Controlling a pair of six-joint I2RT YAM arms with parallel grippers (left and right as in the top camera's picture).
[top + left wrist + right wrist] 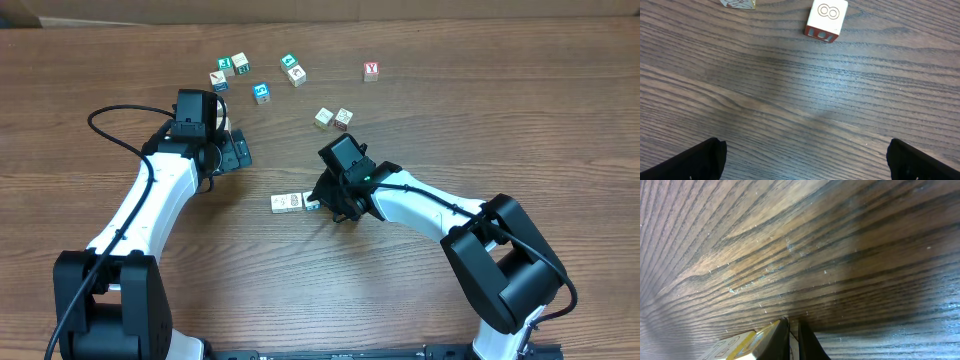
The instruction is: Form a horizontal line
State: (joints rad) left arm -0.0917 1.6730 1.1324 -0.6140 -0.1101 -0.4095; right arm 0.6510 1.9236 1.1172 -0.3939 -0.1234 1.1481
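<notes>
horizontal line [288, 203]: a short row of small white letter cubes, touching side by side, near the middle of the wooden table [450, 120]. two cubes show plainly. a further one at the row's right end is partly hidden by the arm.

right gripper [323, 204]: low over the table at that right end, jaws closed to a hairline slit with nothing between them. in the right wrist view the end cube [740, 347], pale with a yellow edge, lies just beside the outer side of one finger [780, 340]; whether they touch cannot be told.

left gripper [238, 150]: up and to the left of the row, apart from it, jaws spread wide and empty. in the left wrist view only its dark fingertips [705, 160] show at the lower corners, with bare wood between them. ahead stands a cube with a figure-eight mark [826, 19].

cube with a red y [371, 70]: alone toward the far edge, well apart from the row.

loose cubes with teal and blue faces [255, 75]: scattered at the far side.

pair of pale cubes [333, 118]: between these and the row.
</notes>
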